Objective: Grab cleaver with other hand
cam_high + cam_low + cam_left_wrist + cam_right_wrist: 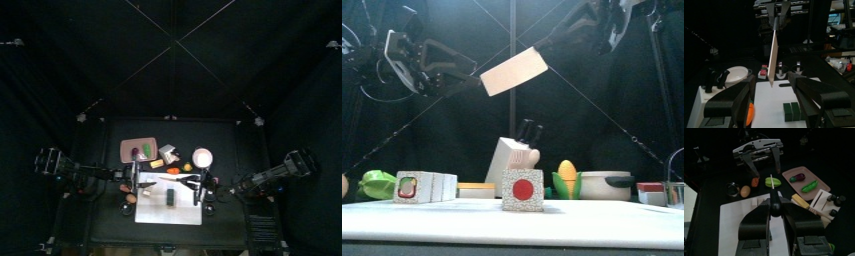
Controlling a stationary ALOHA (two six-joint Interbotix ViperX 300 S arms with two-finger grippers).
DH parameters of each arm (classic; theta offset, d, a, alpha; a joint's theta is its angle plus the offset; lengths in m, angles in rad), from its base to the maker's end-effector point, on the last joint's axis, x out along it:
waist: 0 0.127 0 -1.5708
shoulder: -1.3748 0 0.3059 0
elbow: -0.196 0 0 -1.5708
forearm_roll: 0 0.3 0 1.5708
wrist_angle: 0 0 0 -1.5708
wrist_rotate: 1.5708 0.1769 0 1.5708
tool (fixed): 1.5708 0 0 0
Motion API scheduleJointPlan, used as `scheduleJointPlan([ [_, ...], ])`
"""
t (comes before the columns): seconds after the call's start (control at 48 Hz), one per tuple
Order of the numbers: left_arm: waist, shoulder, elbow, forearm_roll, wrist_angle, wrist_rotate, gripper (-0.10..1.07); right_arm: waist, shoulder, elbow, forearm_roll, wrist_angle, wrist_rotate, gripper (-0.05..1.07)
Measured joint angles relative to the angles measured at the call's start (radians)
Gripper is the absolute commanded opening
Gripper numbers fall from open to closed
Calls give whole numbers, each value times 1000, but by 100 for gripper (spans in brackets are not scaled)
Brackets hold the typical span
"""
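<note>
Now the right pincer [771,208] is clamped on the handle of the cleaver [515,71] and holds it up in the air, high above the counter [513,225]. In the front view the wide pale blade hangs in the upper middle of the frame, tilted. It looks held up like this so the other arm can reach it without bumping the toys below.

The left pincer [773,92] has its two jaws wide apart and nothing in them. In the left wrist view the blade stands edge-on straight ahead, in the upper middle. I think the left pincer is lining up to take the cleaver.

In the middle of the front view stands a knife block [512,160]. I can read no words or labels anywhere.
</note>
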State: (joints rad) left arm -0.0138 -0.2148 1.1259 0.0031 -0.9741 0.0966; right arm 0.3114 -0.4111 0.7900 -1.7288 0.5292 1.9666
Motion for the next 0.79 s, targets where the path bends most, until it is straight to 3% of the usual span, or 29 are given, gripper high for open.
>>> scheduleJointPlan([
  [0.271,-2,-31,11,-2,0,0,91,-14,2,0,6,0,2,50],
  [0.542,-2,-66,28,-5,0,0,91,-17,3,-5,179,-5,3,50],
  [0.792,-2,-69,28,-8,0,0,91,-35,26,-6,229,-6,58,50],
])
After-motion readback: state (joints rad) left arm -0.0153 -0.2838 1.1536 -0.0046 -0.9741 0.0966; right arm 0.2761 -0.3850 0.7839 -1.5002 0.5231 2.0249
